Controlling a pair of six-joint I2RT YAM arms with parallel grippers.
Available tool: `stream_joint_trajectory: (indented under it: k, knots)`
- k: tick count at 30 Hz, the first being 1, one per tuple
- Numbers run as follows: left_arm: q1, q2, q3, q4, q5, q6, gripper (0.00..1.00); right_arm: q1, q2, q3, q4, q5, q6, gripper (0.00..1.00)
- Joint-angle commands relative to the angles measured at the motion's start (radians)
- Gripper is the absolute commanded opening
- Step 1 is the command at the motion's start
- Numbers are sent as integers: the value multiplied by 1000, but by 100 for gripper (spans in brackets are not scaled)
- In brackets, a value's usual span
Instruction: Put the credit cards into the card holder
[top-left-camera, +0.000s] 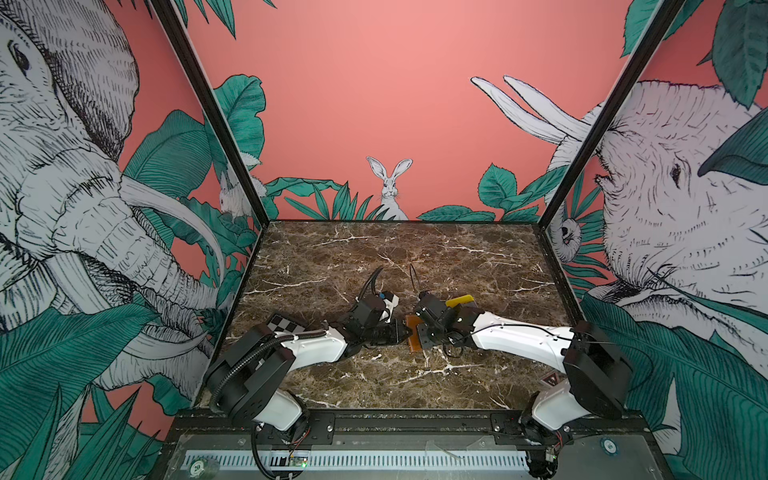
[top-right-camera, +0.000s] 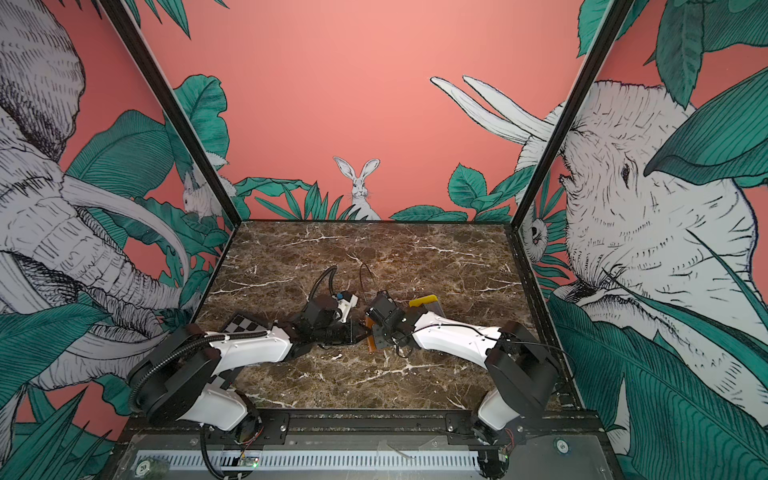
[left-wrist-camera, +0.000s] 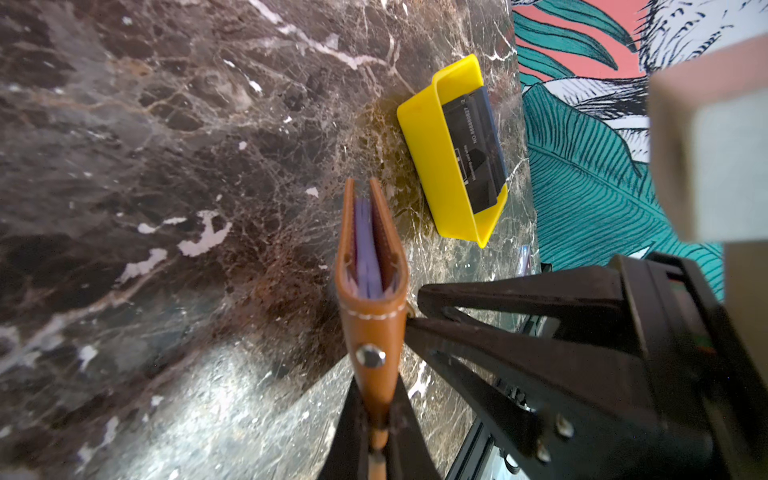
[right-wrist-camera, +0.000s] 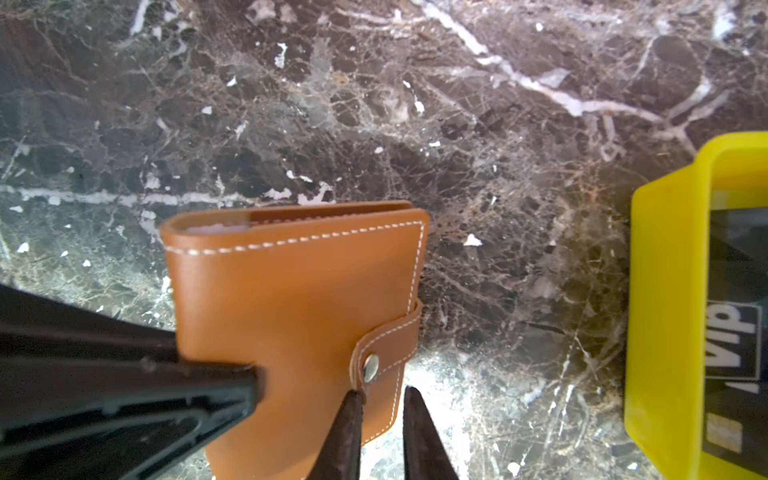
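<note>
While the left tool is clamped tight on the card holder, keeping it on edge at mid-worktop, the right tool sits at the snap tab. Its jaws are only a slit apart and straddle the cover edge just below the stud. I see no firm pinch on anything yet.

The holder is closed with the snap fastened, and the purplish sleeves only peek out of the open end. In both top views the two tools meet nose to nose over it.

The credit cards are all in the yellow tray, near the holder on the right arm's side and not touching it. None is loaded.

My read on the step: opening the holder, specifically undoing the snap. That makes it early in the task.

What the next move calls for:
- The right tool needs to get onto the free end of the tab, not the cover edge, then close.
- The pull should go away from the stud, square to the cover face, while the left grip resists.
- The left hold is low on the holder, so a hard tug could twist or slip it.
- Once unsnapped, the cover has to be folded back and a sleeve exposed before any card pick.
</note>
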Motion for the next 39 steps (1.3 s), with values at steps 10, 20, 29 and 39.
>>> stream_joint_trajectory:
  k: [10,20,29,39]
  knots:
    - [-12,10,21,37,18,-9,7,-6,21,15,3,27,2,17]
    - [-16,18,16,43,20,-8,7,-1,43,36,37,-4,-2,19]
    - [-18,15,15,44,19,-9,7,1,95,84,-6,57,8,20]
    - [-21,18,19,40,17,-9,7,1,102,95,-49,103,21,13]
